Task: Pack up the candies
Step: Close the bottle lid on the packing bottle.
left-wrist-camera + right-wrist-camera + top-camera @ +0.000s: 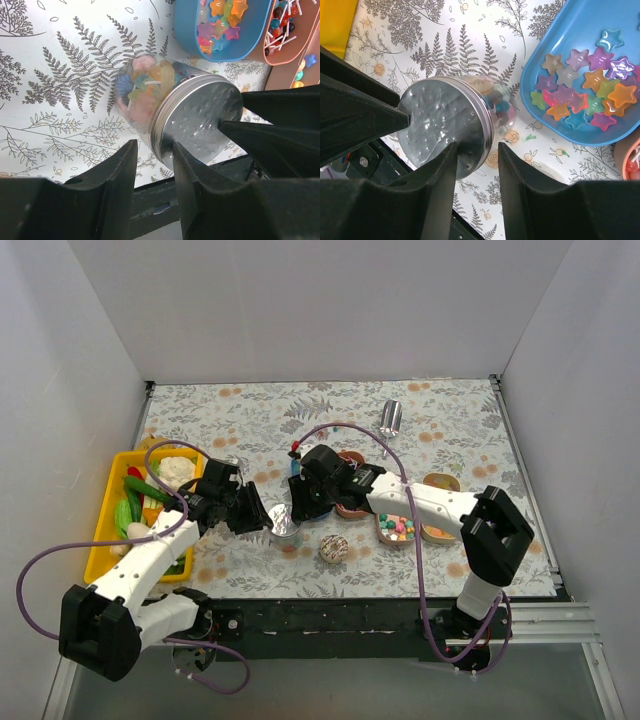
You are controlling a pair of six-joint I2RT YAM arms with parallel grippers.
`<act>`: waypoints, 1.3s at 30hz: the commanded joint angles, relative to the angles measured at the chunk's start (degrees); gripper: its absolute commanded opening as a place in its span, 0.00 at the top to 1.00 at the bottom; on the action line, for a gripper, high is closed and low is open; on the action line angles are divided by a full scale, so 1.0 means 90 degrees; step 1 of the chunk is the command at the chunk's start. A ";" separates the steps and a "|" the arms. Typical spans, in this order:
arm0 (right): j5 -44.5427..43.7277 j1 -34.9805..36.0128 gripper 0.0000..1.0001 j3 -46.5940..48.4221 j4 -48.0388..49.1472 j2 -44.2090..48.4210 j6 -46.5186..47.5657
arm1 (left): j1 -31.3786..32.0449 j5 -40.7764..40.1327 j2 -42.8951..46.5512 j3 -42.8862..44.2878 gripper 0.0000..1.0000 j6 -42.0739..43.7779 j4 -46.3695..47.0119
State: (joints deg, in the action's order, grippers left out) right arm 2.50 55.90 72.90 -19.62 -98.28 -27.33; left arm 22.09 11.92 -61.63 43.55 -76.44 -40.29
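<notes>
One bench (250, 410) with a fern-print cover carries everything. Yellow bin (100, 540) at far left, toy vegetables (150, 495) piled in it.

Blue tray (570, 30) sits just right of the jar, with a peach tray (292, 55) just beside it on the far side. Brown oval tray (381, 532) lies under the right forearm.

Clear jar (145, 95) stands upright near the front edge, between the bin and the trays, silver lid (200, 120) on.

Left gripper (154, 146) comes at the jar from the left and right gripper (477, 146) from the right; both hang over the lid.
- Left gripper: fingers parted by a narrow gap, the lid rim shows in the gap, nothing pinched.
- Right gripper: same, fingers parted, one fingertip over the lid's edge.
- Contact with the lid: cannot tell for either.

Candies (142, 102):
- Pastel pieces fill the jar under the lid.
- Star candies (585, 90) lie loose in one end of the blue tray.
- Lollipops (280, 22) and small balls are in the peach tray.
- Tiny mixed-colour bits (398, 528) are in the brown oval tray.

Small patterned ball (333, 548) lies alone on the bench, near the jar and to its front right. Metal scoop (390, 417) lies well apart at the back.
</notes>
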 commanded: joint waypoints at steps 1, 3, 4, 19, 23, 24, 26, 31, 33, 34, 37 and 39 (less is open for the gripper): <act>-0.0863 0.0049 0.57 -0.0493 -0.1121 -0.0194 0.0215 | -0.0003 -0.0348 -0.0076 0.0112 0.66 0.0125 -0.0181; -0.0922 0.0088 0.57 -0.0551 -0.1131 -0.0164 0.0224 | -0.0003 -0.0358 -0.0096 0.0112 0.66 0.0125 -0.0171; -0.0913 0.0078 0.56 -0.0571 -0.1121 -0.0174 0.0244 | -0.0003 -0.0358 -0.0096 0.0112 0.66 0.0115 -0.0181; -0.1792 0.0478 0.57 -0.0874 -0.1346 -0.0467 0.0175 | -0.0003 -0.0231 -0.0028 0.0112 0.66 0.0125 -0.0084; -0.1733 0.0478 0.56 -0.0358 -0.1531 -0.0369 0.0244 | -0.0003 -0.0202 0.0031 0.0073 0.67 0.0144 -0.0064; -0.1694 0.0469 0.55 -0.0250 -0.1667 -0.0359 0.0263 | -0.0003 -0.0211 0.0079 0.0083 0.67 0.0144 -0.0045; -0.1665 0.0469 0.54 -0.0055 -0.1775 -0.0359 0.0293 | -0.0003 -0.0192 0.0206 0.0170 0.59 0.0164 0.0004; -0.1684 0.0459 0.54 0.0502 -0.1951 -0.0135 0.0108 | -0.0003 -0.0397 0.0946 0.0327 0.29 0.0222 0.0316; -0.1607 0.0410 0.52 0.0668 -0.1844 0.0098 0.0020 | -0.0003 -0.0368 0.1289 0.0220 0.11 0.0290 0.0424; -0.1577 0.0381 0.52 0.0756 -0.1824 0.0148 0.0000 | -0.0003 -0.0377 0.1668 0.0142 0.08 0.0271 0.0453; -0.1411 0.0215 0.51 0.1205 -0.1979 0.0227 -0.0020 | -0.0003 -0.0329 0.2400 -0.0151 0.04 0.0115 0.0463; -0.1285 0.0098 0.50 0.1430 -0.2107 0.0159 0.0009 | 0.0007 -0.0066 0.2754 -0.0414 0.04 0.0173 0.0628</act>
State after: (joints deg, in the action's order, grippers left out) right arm -9.72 58.74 80.12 -33.85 -98.19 -27.77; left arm 22.09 9.69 -43.29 43.22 -75.26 -36.86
